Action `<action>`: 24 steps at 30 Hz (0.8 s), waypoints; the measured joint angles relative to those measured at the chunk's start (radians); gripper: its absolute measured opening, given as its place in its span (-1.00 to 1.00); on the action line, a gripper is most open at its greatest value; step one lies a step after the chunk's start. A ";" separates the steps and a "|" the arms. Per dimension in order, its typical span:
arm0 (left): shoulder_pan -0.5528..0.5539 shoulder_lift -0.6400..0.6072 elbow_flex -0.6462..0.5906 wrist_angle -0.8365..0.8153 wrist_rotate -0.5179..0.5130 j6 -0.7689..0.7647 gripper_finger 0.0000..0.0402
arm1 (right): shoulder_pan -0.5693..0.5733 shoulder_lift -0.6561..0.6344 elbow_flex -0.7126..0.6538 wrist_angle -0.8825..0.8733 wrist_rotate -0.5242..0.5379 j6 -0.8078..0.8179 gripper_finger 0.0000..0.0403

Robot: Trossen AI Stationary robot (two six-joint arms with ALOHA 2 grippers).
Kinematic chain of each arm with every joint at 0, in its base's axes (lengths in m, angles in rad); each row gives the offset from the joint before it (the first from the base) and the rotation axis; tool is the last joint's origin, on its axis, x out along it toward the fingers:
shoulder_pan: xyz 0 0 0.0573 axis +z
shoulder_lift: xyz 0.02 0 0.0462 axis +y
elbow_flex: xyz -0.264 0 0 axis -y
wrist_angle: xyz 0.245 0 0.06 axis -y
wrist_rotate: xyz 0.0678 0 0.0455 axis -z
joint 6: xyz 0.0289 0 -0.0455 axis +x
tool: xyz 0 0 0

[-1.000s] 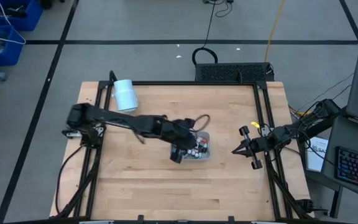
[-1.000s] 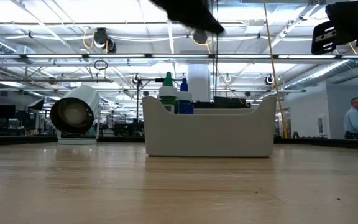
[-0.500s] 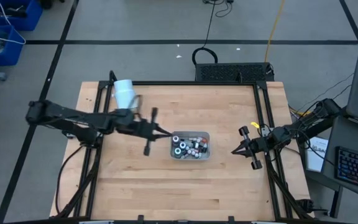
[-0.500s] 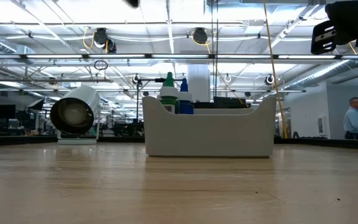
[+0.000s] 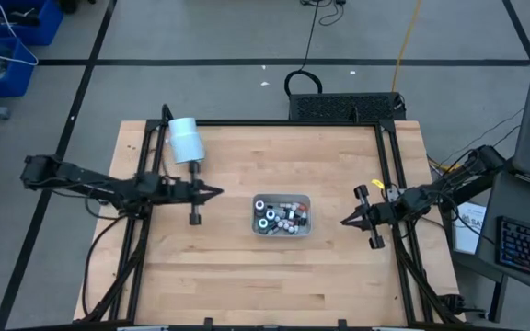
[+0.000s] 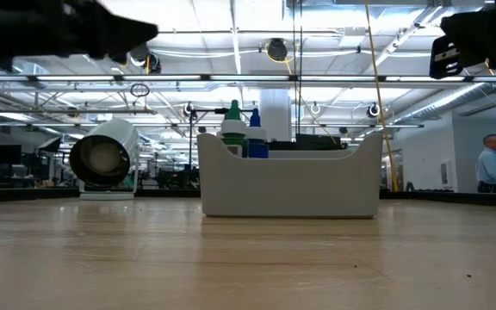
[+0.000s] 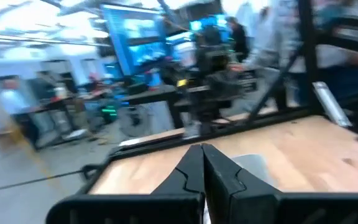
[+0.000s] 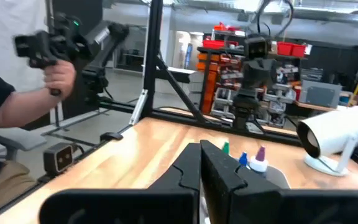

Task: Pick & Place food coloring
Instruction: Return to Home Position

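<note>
The food coloring bottles (image 5: 278,217) stand packed in a small grey tray (image 5: 305,201) at the table's middle. The low view shows a green tip (image 6: 233,110) and a blue one (image 6: 255,129) above the tray wall (image 6: 289,185). My left gripper (image 5: 219,192) hovers left of the tray, shut and empty, pointing at it. My right gripper (image 5: 343,222) hangs right of the tray, shut and empty. In the right wrist view the bottle tips (image 8: 243,158) show beyond the shut fingers (image 8: 200,146). The left wrist view has the shut fingers (image 7: 202,148) before the tray (image 7: 252,165).
A large white cylinder (image 5: 185,140) lies near the table's far left corner, seen also in the low view (image 6: 106,158). Black frame rails (image 5: 391,175) run along both table sides. A person's hand (image 8: 58,74) holds a controller beyond the table; another person (image 6: 493,164) stands far off.
My left arm has pulled back from above the tray toward the table's left edge, and its gripper now points at the tray from the left. The tray and bottles have stayed put.
</note>
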 joint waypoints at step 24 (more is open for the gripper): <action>0.118 -0.489 -0.237 -0.495 0.093 -0.018 -1.00 | -0.040 -0.065 -0.037 -0.193 0.129 0.178 -1.00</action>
